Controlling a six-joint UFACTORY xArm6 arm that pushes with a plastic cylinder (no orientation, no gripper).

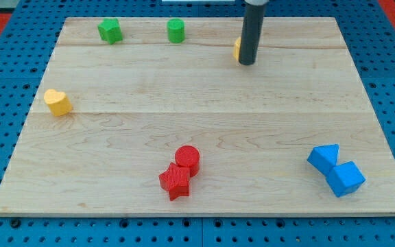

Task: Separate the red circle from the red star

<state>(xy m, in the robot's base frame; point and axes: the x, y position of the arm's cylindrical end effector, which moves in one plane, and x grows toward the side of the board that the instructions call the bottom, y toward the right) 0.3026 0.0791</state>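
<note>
The red circle (188, 159) sits near the view's bottom centre of the wooden board (204, 123). The red star (175, 181) lies just below and left of it, touching it. My tip (247, 62) is at the view's top, right of centre, far above both red blocks. It stands right against a yellow block (238, 49) that is mostly hidden behind the rod.
A green star-like block (110, 31) and a green cylinder (175, 31) sit along the top edge at left. A yellow heart-like block (57, 102) lies at the left edge. Two blue blocks (323, 158) (346, 179) touch at the bottom right.
</note>
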